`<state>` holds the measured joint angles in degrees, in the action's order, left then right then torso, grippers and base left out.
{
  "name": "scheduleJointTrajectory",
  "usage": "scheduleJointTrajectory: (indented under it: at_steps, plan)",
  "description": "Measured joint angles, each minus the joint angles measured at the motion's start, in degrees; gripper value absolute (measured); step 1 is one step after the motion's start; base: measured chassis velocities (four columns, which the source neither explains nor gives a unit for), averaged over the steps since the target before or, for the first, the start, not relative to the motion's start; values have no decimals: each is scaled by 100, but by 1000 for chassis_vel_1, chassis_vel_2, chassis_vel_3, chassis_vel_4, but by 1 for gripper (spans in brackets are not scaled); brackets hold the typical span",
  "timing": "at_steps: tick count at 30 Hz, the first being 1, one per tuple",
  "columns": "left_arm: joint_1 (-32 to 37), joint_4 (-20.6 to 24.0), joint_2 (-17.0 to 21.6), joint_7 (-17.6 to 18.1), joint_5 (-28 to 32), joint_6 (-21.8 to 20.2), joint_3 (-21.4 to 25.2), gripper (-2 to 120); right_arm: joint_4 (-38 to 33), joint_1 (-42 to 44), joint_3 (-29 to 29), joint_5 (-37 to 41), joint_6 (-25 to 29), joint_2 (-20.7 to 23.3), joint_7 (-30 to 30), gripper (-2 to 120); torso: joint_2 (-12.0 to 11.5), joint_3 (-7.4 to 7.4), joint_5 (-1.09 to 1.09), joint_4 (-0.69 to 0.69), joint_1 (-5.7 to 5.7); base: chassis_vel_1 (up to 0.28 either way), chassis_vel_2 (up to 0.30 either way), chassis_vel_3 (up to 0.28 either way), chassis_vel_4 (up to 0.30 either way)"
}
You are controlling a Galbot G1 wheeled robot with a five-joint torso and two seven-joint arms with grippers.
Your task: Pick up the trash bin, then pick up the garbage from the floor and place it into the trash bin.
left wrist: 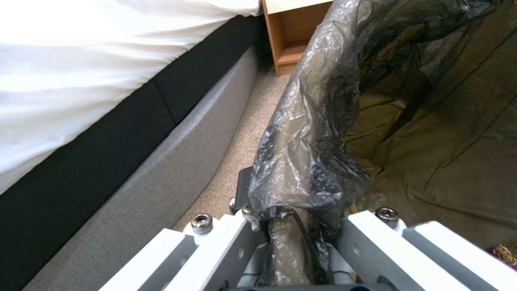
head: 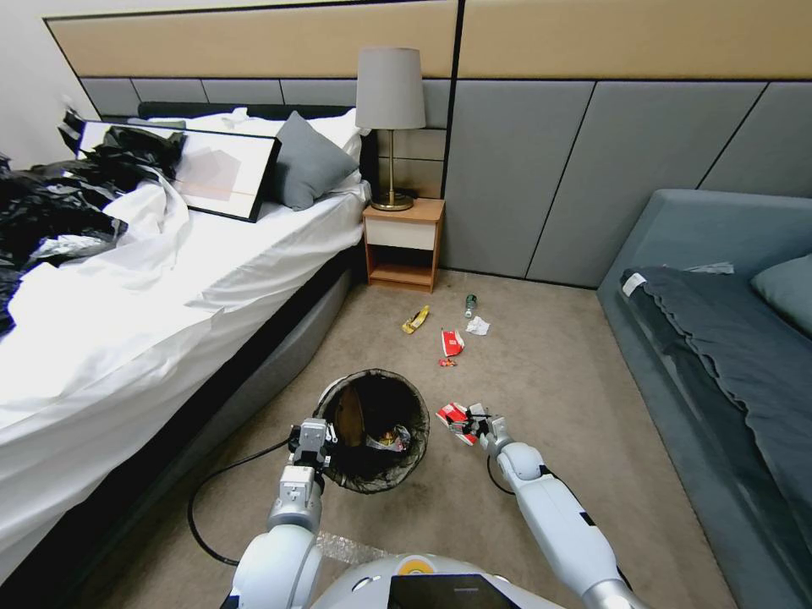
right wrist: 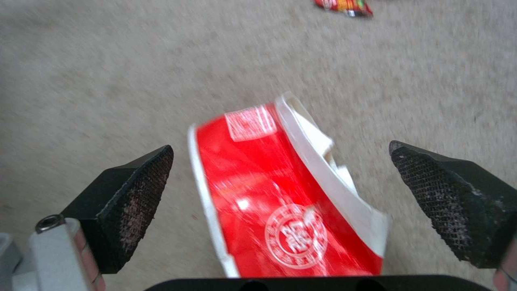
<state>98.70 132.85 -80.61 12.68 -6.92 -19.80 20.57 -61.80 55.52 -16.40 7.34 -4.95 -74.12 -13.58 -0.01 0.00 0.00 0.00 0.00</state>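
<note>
- Low in the head view, left of centre: left gripper (head: pixel 326 446) clamped on the left rim of the trash bin (head: pixel 374 430), fingers pinching the black bag folded over that rim
- Same grip close up in the left wrist view: crinkled bag plastic bunched between the white fingers (left wrist: pixel 215 250) at the bottom of the frame, bin interior opening to the right
- Inside the bin, lower right of its mouth: a small crumpled wrapper (head: pixel 391 439) lying against the liner
- Just right of the bin, at mid-height of the lower half of the head view: right gripper (head: pixel 476 425) spread wide around a crushed red-and-white packet (head: pixel 458 419)
- In the right wrist view, centre to lower centre: that packet (right wrist: pixel 280 194) sitting between the two black textured pads (right wrist: pixel 141 190), clear gaps on both sides, neither pad touching it; whether it rests on the floor (right wrist: pixel 108 72) or is lifted cannot be told
- Top edge of the right wrist view: a red scrap (right wrist: pixel 345 6) on the carpet
- Farther up the head view, centre: another red-and-white packet (head: pixel 452 342) with the small red scrap (head: pixel 447 362) just below it
- Beyond those: white tissue wad (head: pixel 478 326), yellow wrapper (head: pixel 415 319) to its left, green-capped bottle (head: pixel 470 304) just above
- Farthest, upper centre: wooden nightstand (head: pixel 404 244) with a lamp (head: pixel 390 118), bed (head: pixel 169 279) along the left, grey sofa (head: pixel 719 279) along the right
</note>
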Motion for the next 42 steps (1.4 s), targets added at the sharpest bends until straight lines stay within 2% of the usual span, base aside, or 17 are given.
scheduleJointTrajectory:
  at_steps: [13, 16, 17, 19, 23, 25, 26, 28, 29, 32, 33, 34, 39, 42]
  plan:
    - [69, -32, -9, -1, -80, 46, -19, 2, 749, -297, -30, -55, 253, -110, -126, 99, 0, 0, 0, 0, 0, 0, 0, 0, 0]
    - [75, -35, -5, -1, -81, 46, -14, 2, 843, -306, -29, -62, 353, -144, -126, 88, 0, 0, 0, 0, 0, 0, 0, 0, 0]
    - [75, -35, -5, -1, -81, 46, -14, 2, 843, -306, -29, -62, 353, -144, -126, 88, 0, 0, 0, 0, 0, 0, 0, 0, 0]
    - [69, -43, -6, -1, -81, 47, -9, 2, 858, -296, -29, -62, 396, -148, -120, 74, 0, 0, 0, 0, 0, 0, 0, 0, 0]
    - [57, -51, -12, -1, -81, 47, -17, 2, 859, -286, -30, -63, 412, -148, -117, 67, 0, 0, -1, 0, 0, 0, 0, 0, 0]
    - [33, -64, -23, -2, -80, 47, -34, 2, 848, -260, -35, -64, 420, -148, -81, 53, 0, 0, 0, -1, 0, 0, 0, 0, 0]
    - [33, -64, -23, -2, -80, 47, -34, 2, 848, -260, -35, -64, 420, -148, -81, 53, 0, 0, 0, -1, 0, 0, 0, 0, 0]
    - [16, -69, -19, -2, -77, 47, -35, 2, 837, -249, -41, -64, 423, -148, -33, 45, 0, 0, -1, 0, 0, 0, 0, 0, 0]
    - [13, -70, -11, -2, -73, 47, -35, 2, 832, -236, -42, -67, 433, -150, 3, 36, 0, 0, 0, 0, 0, 0, 0, 0, 0]
    - [13, -70, -5, -2, -68, 47, -37, 2, 822, -219, -43, -68, 438, -149, 27, 30, 0, 0, 0, 0, 0, 0, 0, 0, 0]
    - [13, -70, 0, -2, -65, 47, -37, 2, 803, -204, -45, -70, 445, -149, 38, 23, 0, 0, 0, 0, 0, 0, 0, 0, 0]
    - [13, -70, 0, -2, -65, 47, -37, 2, 803, -204, -45, -70, 445, -149, 38, 23, 0, 0, 0, 0, 0, 0, 0, 0, 0]
    - [9, -68, 2, -4, -61, 47, -44, 2, 768, -187, -49, -70, 469, -136, 46, 1, 0, 0, 0, 0, 0, 0, 0, 0, 0]
    - [10, -65, -1, -4, -61, 47, -45, 2, 756, -185, -49, -68, 482, -129, 47, 0, 0, 0, 0, 0, 0, 0, 0, 0, 0]
